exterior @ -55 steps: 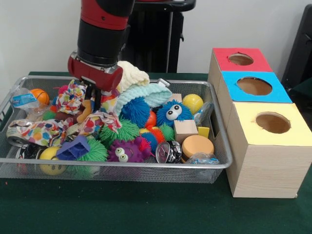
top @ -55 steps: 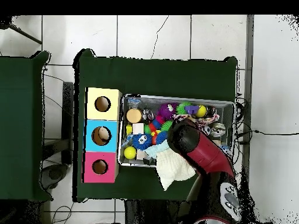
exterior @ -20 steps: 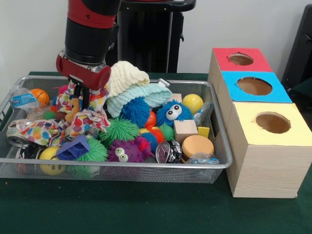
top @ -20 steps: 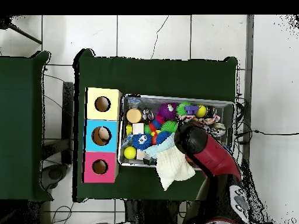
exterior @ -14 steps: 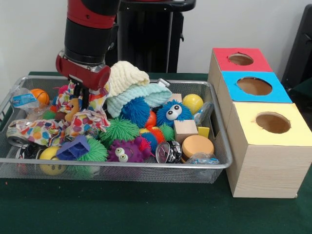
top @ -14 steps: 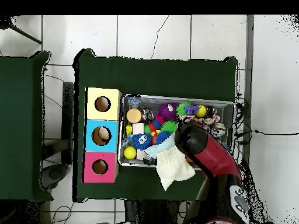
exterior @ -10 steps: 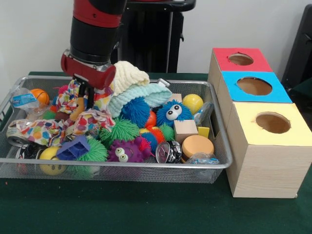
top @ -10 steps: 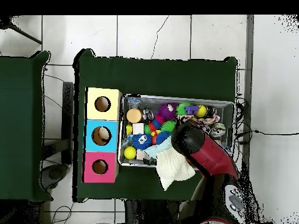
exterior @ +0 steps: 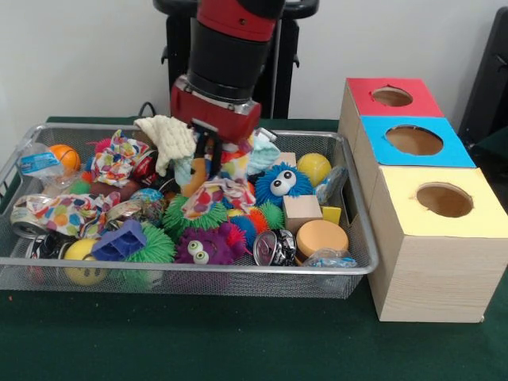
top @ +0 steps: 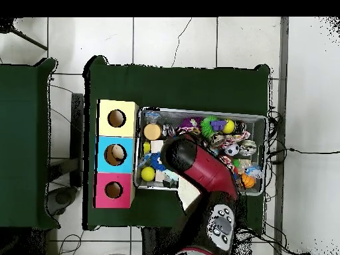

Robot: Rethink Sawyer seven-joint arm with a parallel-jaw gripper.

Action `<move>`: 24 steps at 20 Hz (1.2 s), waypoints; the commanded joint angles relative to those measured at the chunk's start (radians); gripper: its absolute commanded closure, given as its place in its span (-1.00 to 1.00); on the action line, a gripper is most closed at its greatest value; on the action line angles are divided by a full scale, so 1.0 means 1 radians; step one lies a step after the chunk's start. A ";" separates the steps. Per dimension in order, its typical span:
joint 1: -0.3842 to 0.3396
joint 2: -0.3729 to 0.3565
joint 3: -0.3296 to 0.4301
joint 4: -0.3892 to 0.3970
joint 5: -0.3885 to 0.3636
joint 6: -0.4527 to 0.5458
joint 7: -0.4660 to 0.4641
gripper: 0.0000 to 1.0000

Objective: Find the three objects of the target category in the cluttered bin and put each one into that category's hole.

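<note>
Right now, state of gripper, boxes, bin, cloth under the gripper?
gripper: down in the bin, over the colourful cloth; shut on it
cloth: crumpled, held by the gripper, hanging over the toys
bin: full, cluttered
red box: hole open
blue box: hole open
yellow box: hole open

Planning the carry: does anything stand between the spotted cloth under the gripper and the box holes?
No hole is covered. The blue fuzzy toy, the yellow ball and the bin's wall lie between the spotted cloth and the boxes, all below the box tops.
</note>
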 commanded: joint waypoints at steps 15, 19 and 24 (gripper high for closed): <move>-0.255 0.103 0.222 0.065 -0.095 -0.151 0.163 1.00; -0.310 0.122 0.250 0.051 -0.160 -0.173 0.148 1.00; -0.330 0.113 0.254 0.038 -0.206 -0.139 0.157 1.00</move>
